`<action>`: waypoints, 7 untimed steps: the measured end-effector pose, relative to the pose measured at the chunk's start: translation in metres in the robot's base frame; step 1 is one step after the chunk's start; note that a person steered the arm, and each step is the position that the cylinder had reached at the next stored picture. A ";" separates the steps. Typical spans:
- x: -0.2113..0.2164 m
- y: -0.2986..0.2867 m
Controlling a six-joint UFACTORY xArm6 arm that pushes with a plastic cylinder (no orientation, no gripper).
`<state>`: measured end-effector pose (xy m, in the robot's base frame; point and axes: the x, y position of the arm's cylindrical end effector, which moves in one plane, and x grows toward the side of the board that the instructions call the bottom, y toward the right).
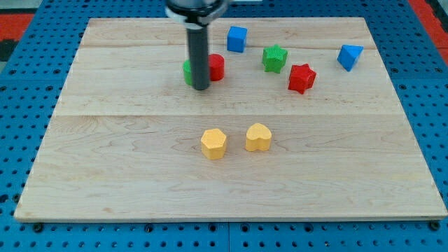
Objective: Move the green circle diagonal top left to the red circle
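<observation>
Nearest, yellow hexagon (213, 143) and yellow heart (258, 138) are sitting idle. Behind, my tip (200, 87) is pressing between green circle (187, 71) and red circle (216, 67), probably nudging green leftward. No pincer here, just a rod. Farther: red star (302, 78), green star (275, 58), blue cube (236, 38), blue triangle (349, 56).

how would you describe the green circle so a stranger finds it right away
Start at the dark rod over the board's top half; my tip is moving there. The green circle peeks out on the rod's left, beside the red circle. Unlike the green star further right, it is mostly hidden.
</observation>
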<state>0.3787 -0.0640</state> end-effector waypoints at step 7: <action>-0.048 -0.026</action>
